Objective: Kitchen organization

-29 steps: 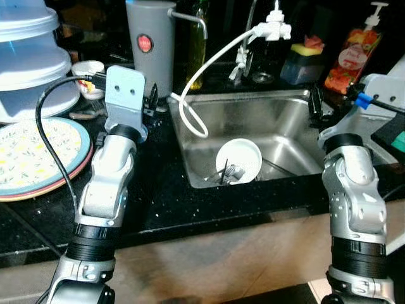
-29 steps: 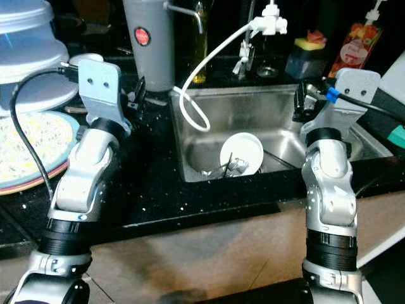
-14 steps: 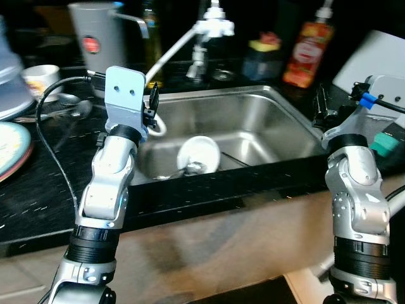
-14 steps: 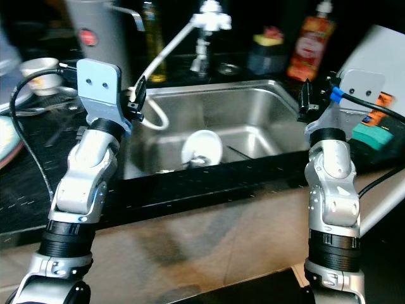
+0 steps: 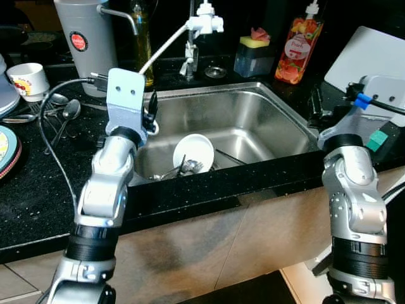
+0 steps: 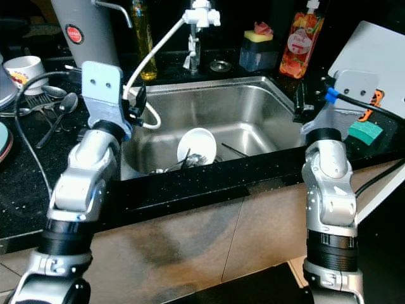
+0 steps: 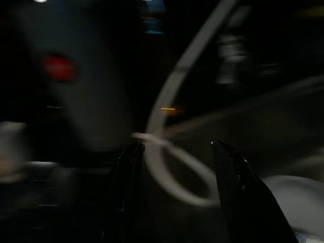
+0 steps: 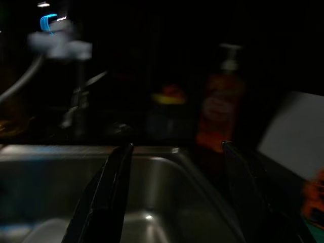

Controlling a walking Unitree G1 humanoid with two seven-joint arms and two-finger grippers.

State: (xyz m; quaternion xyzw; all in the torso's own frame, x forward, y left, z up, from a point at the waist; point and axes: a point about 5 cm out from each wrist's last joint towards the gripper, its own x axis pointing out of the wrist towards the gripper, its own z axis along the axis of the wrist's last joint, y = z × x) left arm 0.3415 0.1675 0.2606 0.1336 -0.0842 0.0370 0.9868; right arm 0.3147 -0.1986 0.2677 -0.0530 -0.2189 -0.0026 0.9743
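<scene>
A steel sink (image 5: 266, 117) sits in the black counter ahead of me. In it a white bowl (image 5: 193, 151) lies tilted on its side with cutlery (image 5: 183, 168) beside it. A white hose (image 5: 166, 45) runs from the tap (image 5: 201, 25) down to the sink's left rim. My left gripper (image 5: 152, 109) is raised over that left rim, open and empty; the left wrist view shows its fingers (image 7: 132, 172) framing the hose loop. My right gripper (image 5: 314, 104) hovers at the sink's right rim, open, with nothing between its fingers (image 8: 109, 192).
A grey jug (image 5: 88, 38), an oil bottle (image 5: 142, 38), a cup (image 5: 28, 77) and loose spoons (image 5: 63, 114) stand on the counter at the left. A plate edge (image 5: 6, 152) shows far left. A sponge holder (image 5: 253, 54), a soap bottle (image 5: 297, 44), a white board (image 5: 370, 60) and a green sponge (image 5: 378, 139) lie right.
The whole view has swung to the right, so the sink is now centred and the plates have slid off to the left. Both arms keep their raised pose, grippers still open.
</scene>
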